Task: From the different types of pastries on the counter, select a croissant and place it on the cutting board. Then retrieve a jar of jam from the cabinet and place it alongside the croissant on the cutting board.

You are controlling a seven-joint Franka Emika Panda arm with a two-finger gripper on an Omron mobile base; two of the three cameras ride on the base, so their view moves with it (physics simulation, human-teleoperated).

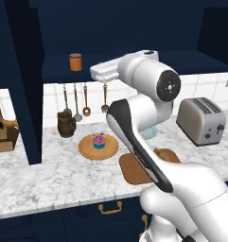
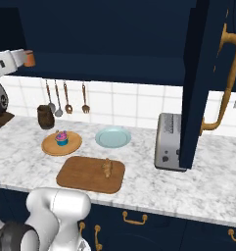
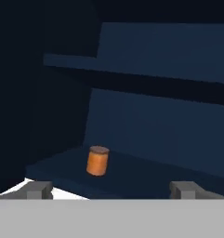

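Up high — smooth cylindrical orange jar

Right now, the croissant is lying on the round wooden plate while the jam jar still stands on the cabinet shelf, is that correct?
Not quite: the croissant lies on the cutting board, as the right base view shows. The round wooden plate holds the cupcake. The jam jar does stand on the cabinet shelf.

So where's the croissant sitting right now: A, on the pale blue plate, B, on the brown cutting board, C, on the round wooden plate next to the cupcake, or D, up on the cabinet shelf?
B: the croissant lies on the cutting board, apart from the cupcake on its round plate.
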